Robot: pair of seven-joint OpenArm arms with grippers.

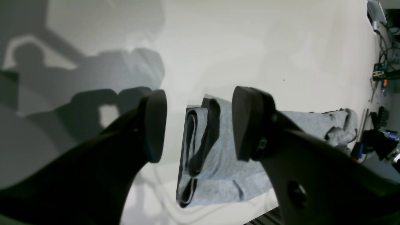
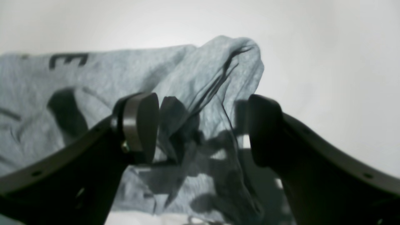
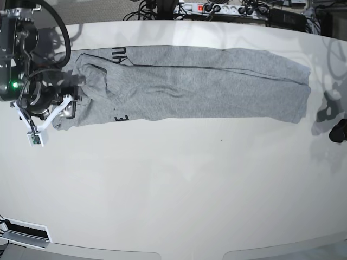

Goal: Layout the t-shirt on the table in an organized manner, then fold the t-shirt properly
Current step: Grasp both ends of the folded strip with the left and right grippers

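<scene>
The heather-grey cotton t-shirt (image 3: 190,84) with black block lettering lies as a long folded band across the top of the base view, on the glossy off-white tabletop (image 3: 173,189), running from the upper left nearly to the right edge. At the band's left end sits the right gripper (image 2: 201,128), jaws wide apart, with the rumpled grey cloth lying well below them and nothing clamped. That bunched end is the worry: the cloth lies well below the finger pads, and if the arm comes down at an angle it could snag the fabric and drag the fold open. Over at the far right of the base view, the left gripper (image 1: 198,125) hangs above the other end, jaws apart and empty, the doubled hem showing between them. If the next fold begins with that left end crumpled, the layers will likely stack crooked and the lettering side will twist underneath.
</scene>
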